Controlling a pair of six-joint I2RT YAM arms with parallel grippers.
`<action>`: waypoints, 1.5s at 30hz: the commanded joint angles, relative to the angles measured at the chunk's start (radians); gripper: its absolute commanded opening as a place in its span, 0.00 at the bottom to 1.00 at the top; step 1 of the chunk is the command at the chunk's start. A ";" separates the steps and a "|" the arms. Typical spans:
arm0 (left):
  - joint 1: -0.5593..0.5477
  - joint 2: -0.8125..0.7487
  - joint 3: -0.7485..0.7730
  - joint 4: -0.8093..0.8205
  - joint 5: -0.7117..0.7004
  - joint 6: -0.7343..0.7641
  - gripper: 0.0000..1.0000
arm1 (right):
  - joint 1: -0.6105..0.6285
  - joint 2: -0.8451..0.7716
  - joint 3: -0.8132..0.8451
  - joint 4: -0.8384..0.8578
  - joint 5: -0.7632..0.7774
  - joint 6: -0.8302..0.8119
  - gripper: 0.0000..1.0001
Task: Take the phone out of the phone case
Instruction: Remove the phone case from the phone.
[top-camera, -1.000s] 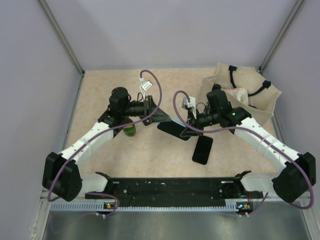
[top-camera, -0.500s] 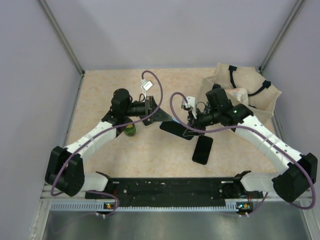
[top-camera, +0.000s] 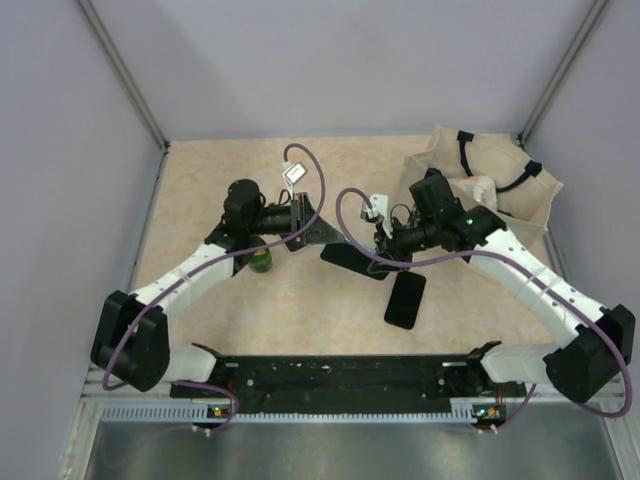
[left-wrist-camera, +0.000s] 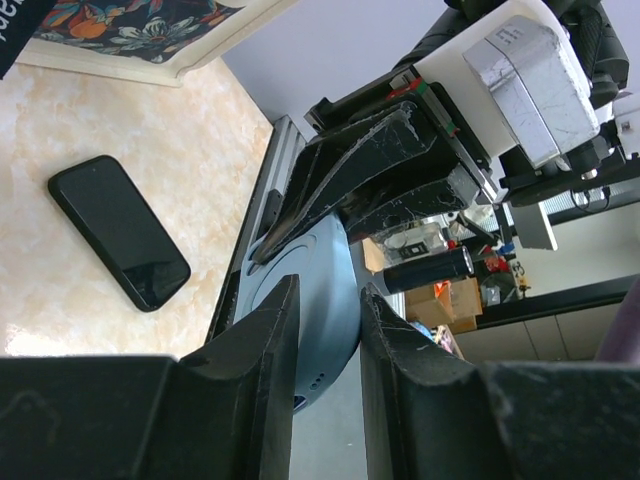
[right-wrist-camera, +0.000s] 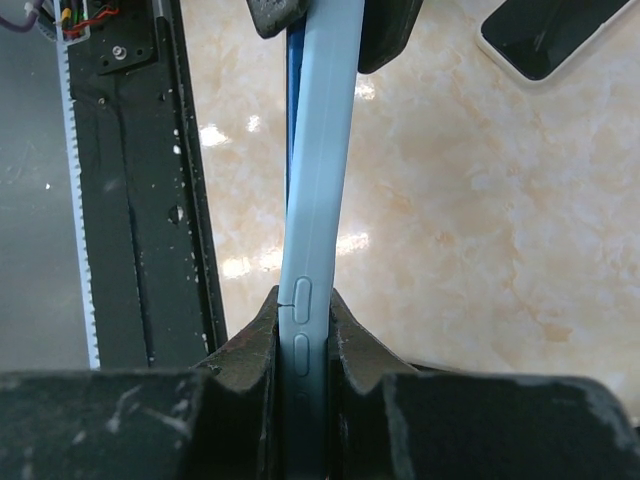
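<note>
Prying step — left gripper (left-wrist-camera: 327, 300) and right gripper (right-wrist-camera: 300, 300) pinch the pale-blue rubber phone case (right-wrist-camera: 322, 180) near the black phone (top-camera: 405, 298); peel an edge next.

"What sits past the right gripper (top-camera: 378, 262)?"
"A beige bag (top-camera: 535, 200) with black straps (top-camera: 463, 150), slumped open on the table (top-camera: 200, 180) just behind its wrist."
"And by the left gripper (top-camera: 330, 237)?"
"A small green round thing (top-camera: 260, 261), tucked under its forearm."
</note>
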 joint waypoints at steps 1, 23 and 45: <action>0.001 0.031 -0.030 -0.101 -0.173 -0.101 0.00 | 0.054 -0.009 0.118 0.150 -0.045 -0.088 0.00; 0.002 0.066 -0.057 -0.166 -0.233 -0.158 0.00 | 0.067 0.003 0.142 0.133 0.001 -0.117 0.00; 0.001 0.106 -0.054 -0.302 -0.307 -0.173 0.00 | 0.069 0.021 0.177 0.113 0.004 -0.134 0.00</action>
